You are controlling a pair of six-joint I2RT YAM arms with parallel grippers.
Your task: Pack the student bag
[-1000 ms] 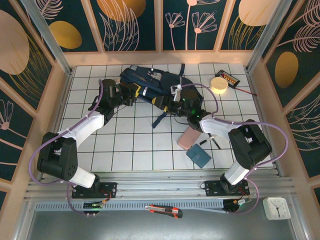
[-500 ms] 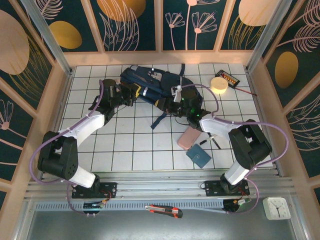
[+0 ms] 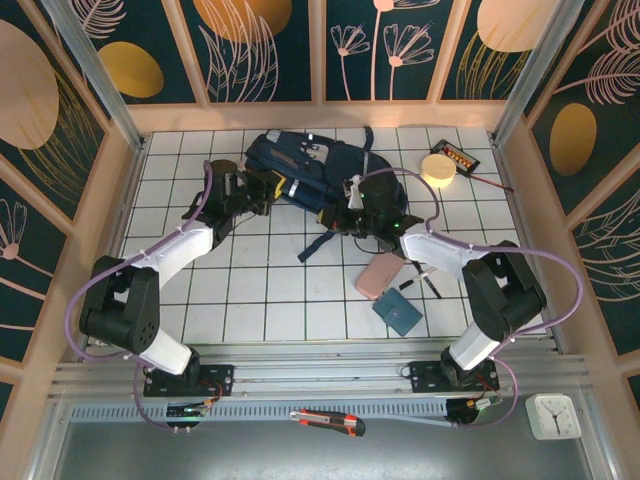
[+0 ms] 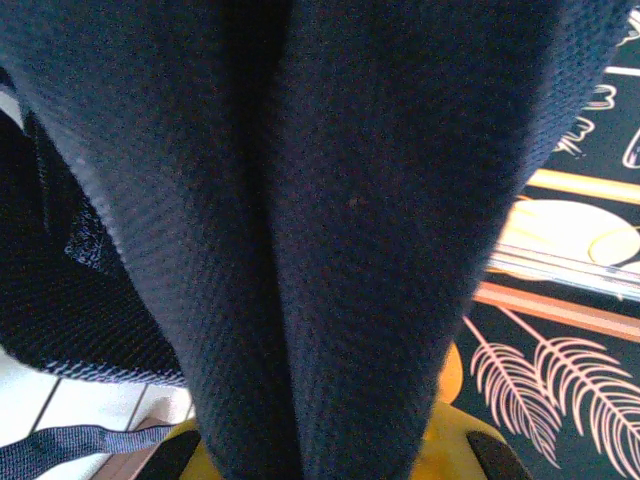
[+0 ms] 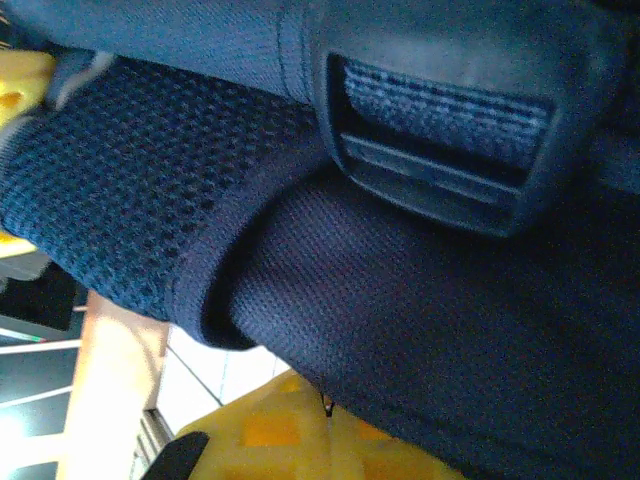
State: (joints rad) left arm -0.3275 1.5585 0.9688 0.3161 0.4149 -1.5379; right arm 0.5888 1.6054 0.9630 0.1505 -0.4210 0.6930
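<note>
Left jaws are pressing together on a fold of the student bag (image 3: 300, 165); in the left wrist view its navy weave (image 4: 350, 200) is running straight out from between them. Right jaws are sitting shut on the bag's opposite edge, with fabric (image 5: 420, 330) and a dark plastic buckle (image 5: 440, 130) lying close over them. The bag is resting on the table (image 3: 270, 290), stretching between the two sets of jaws and beyond them. A loose strap (image 3: 318, 243) is trailing just beside the right jaws. A pink case (image 3: 378, 276) is lying near the right jaws, apart from the bag.
</note>
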